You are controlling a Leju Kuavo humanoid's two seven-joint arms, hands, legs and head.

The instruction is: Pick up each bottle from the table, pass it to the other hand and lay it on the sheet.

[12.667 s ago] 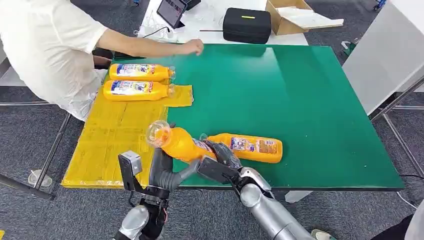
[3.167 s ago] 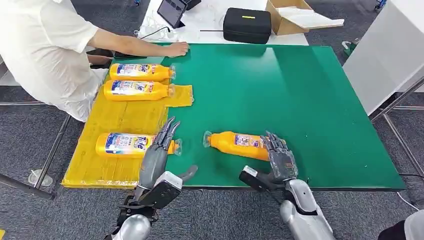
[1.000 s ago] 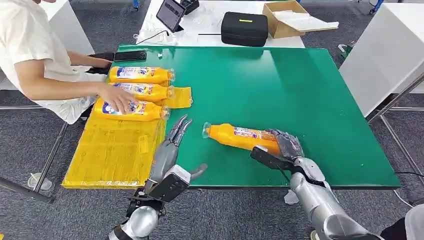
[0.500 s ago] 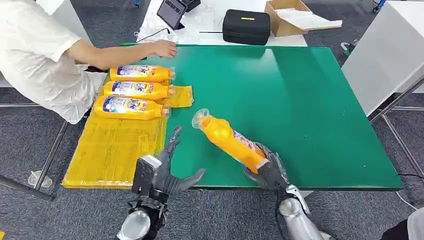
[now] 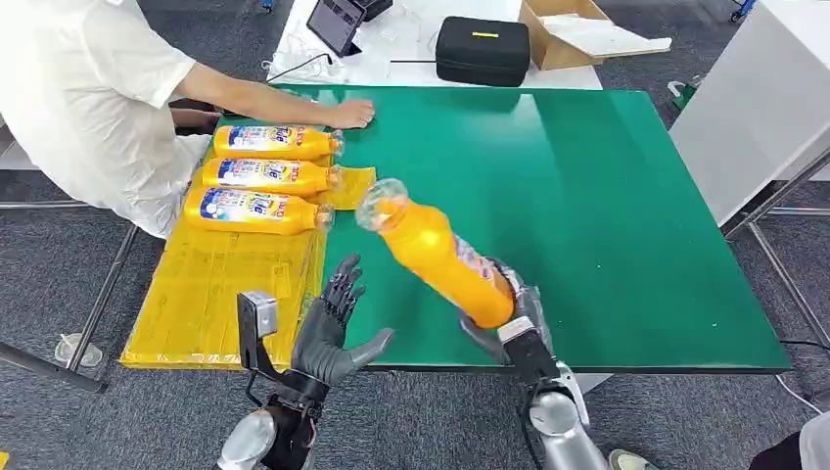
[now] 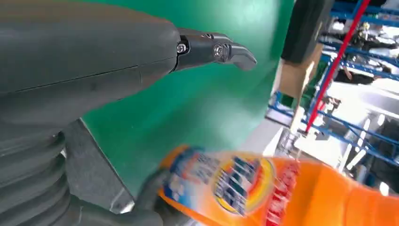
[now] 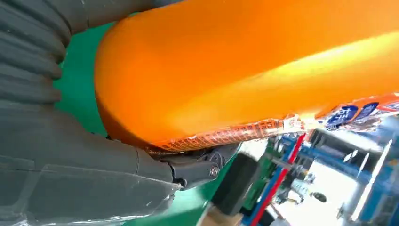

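My right hand [image 5: 516,318] grips the base of an orange bottle [image 5: 437,255], lifted off the green table [image 5: 587,176] and tilted with its clear cap toward the upper left. The same bottle fills the right wrist view [image 7: 244,61] and appears in the left wrist view [image 6: 263,188]. My left hand [image 5: 331,328] is open near the table's front edge, fingers spread, a short way left of the bottle and not touching it. Three more orange bottles [image 5: 256,208] lie side by side on the yellow sheet [image 5: 220,284] at the left.
A person in a white shirt stands at the far left with a hand [image 5: 350,114] resting on the table's back edge. Behind the table are a black case [image 5: 483,49], a cardboard box [image 5: 573,31] and a tablet [image 5: 335,22]. A white cabinet [image 5: 763,98] stands right.
My right hand has raised the bottle higher and swung it left toward my left hand. The left hand has stayed open with fingers spread. The person's hand shifted slightly right along the back edge.
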